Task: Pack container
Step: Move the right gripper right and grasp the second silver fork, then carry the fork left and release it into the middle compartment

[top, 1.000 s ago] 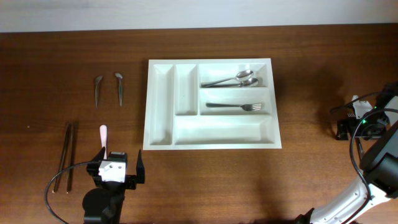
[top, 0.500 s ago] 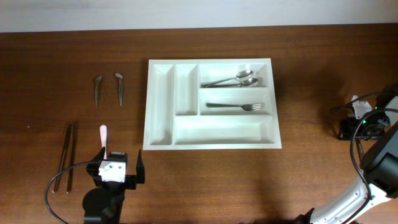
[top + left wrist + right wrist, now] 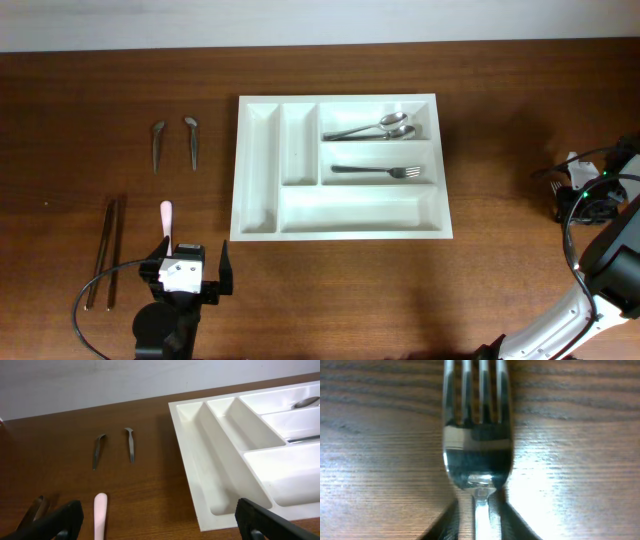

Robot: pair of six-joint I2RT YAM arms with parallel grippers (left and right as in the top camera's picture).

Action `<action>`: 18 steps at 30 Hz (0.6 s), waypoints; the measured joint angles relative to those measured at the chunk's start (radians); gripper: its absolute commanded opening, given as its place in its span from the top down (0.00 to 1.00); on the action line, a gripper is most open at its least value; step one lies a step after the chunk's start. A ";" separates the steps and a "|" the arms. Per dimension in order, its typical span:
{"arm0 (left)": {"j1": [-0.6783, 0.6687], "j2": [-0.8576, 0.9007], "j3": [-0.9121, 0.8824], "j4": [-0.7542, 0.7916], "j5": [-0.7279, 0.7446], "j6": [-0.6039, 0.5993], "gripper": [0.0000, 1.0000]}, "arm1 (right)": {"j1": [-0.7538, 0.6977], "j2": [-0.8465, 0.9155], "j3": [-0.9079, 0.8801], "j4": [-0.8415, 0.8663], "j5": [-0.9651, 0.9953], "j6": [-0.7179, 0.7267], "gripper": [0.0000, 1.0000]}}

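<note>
The white container [image 3: 340, 236] lies mid-table; two spoons [image 3: 375, 127] and a fork [image 3: 375, 171] lie in its crosswise compartments. In the left wrist view its near wall [image 3: 187, 460] runs along the right. My left gripper [image 3: 192, 258] stands open over the wood near the front left, with a pink-handled utensil [image 3: 166, 215] just ahead of its left finger. At the far right edge my right gripper [image 3: 585, 200] sits low on the table. In the right wrist view its fingers press close on the neck of a steel fork [image 3: 477, 445] lying on the wood.
Two small metal utensils [image 3: 157, 145] [image 3: 192, 142] lie left of the container. A pair of dark chopsticks [image 3: 105, 250] lies at the far left, beside the left arm. Cables loop by both grippers.
The right gripper's fingers have closed in from wide open onto the fork's neck. The left arm and everything in the container stay as they were.
</note>
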 measured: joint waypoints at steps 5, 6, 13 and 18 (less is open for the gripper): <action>0.000 0.000 0.000 0.000 0.000 0.000 0.01 | 0.000 0.000 0.001 0.000 0.000 0.012 0.96; 0.000 0.000 0.000 0.000 0.000 0.000 0.01 | 0.000 0.000 0.001 0.000 0.000 0.016 0.96; 0.000 0.000 0.000 0.000 0.000 0.000 0.01 | 0.001 0.004 0.013 -0.008 -0.004 0.065 0.96; 0.000 0.000 0.000 0.000 0.000 0.000 0.01 | 0.022 0.034 0.090 -0.056 -0.035 0.169 0.96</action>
